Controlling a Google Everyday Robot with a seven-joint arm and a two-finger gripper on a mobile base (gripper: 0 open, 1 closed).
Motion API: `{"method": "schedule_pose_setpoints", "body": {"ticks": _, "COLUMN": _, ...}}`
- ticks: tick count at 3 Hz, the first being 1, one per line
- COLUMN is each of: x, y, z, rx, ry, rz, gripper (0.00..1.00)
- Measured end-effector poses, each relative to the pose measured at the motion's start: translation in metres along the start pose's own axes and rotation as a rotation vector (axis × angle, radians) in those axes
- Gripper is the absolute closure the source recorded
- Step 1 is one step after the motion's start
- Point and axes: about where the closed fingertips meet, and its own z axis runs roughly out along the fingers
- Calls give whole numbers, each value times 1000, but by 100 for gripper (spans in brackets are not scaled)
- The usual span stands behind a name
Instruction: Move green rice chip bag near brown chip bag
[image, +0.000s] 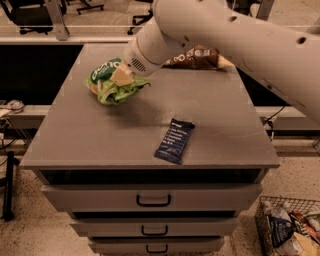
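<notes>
The green rice chip bag is crumpled and held just above the grey cabinet top, left of centre and toward the back. My gripper is shut on the bag's upper part, with a pale finger showing against the green. The brown chip bag lies at the back of the top, right of the green bag, and my white arm hides part of it.
A flat dark blue bar wrapper lies near the front middle of the top. Below are drawers with dark handles. A wire basket of packets stands on the floor at lower right. Office chairs are behind.
</notes>
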Motion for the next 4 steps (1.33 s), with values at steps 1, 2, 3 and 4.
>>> {"method": "schedule_pose_setpoints", "body": {"ticks": 1, "x": -1, "y": 0, "z": 0, "rx": 1, "ry": -2, "rz": 0, "gripper": 100}}
{"method": "schedule_pose_setpoints", "body": {"ticks": 2, "x": 32, "y": -22, "z": -23, "rx": 58, "ry": 23, "rz": 68, "gripper": 100}}
{"method": "schedule_pose_setpoints", "body": {"ticks": 3, "x": 81, "y": -60, "z": -66, "rx": 159, "ry": 68, "rz": 147, "gripper": 100}}
{"method": "schedule_pose_setpoints", "body": {"ticks": 4, "x": 130, "y": -94, "z": -115, "rx": 291, "ry": 128, "rz": 232, "gripper": 100}}
